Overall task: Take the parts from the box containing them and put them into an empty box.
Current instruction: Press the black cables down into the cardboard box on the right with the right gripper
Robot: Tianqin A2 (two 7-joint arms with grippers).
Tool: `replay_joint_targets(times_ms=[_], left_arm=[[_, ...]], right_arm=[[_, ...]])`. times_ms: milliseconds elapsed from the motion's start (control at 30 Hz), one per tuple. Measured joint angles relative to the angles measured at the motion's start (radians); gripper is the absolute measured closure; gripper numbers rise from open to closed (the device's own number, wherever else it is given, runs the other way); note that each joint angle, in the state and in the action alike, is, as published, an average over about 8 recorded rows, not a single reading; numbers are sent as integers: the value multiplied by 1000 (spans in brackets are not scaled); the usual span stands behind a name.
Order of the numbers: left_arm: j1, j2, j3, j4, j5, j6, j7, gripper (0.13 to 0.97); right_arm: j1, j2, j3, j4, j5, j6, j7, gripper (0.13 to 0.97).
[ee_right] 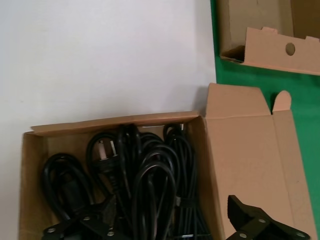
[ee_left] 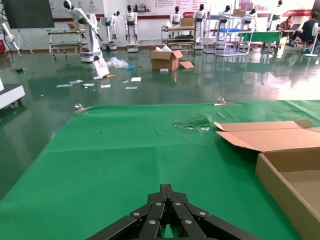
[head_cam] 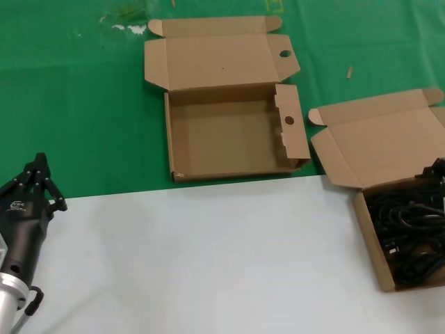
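The empty box [head_cam: 229, 136] with round holes in its flaps lies open on the green cloth at the middle back; it also shows in the left wrist view [ee_left: 292, 180] and the right wrist view [ee_right: 272, 42]. The box of parts [head_cam: 386, 268] lies open at the right edge, full of black coiled power cables [head_cam: 410, 233]. My right gripper [ee_right: 165, 222] is open just above these cables [ee_right: 140, 170], one finger over the cables and the other over the lid side. My left gripper [head_cam: 38, 167] is shut and empty at the near left, its tips [ee_left: 167, 189] pointing over the green cloth.
The near half of the table is white [head_cam: 208, 264], the far half is green cloth [head_cam: 69, 104]. The cable box's lid [head_cam: 379, 139] lies open toward the empty box. Small scraps [head_cam: 128, 21] lie on the cloth at the back left.
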Motion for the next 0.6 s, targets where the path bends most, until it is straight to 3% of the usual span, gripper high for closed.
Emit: replay_joint_targets(times_ms=[100, 233, 600], left_arm=[[0, 0, 0, 0, 0, 0, 0, 957], [0, 0, 0, 0, 0, 0, 0, 957], [0, 0, 0, 0, 0, 0, 0, 957]], right_arm=[[-20, 5, 15, 11, -3, -7, 8, 320], [-48, 10, 34, 17, -2, -7, 13, 320], [-82, -17, 61, -15, 8, 24, -28, 565]])
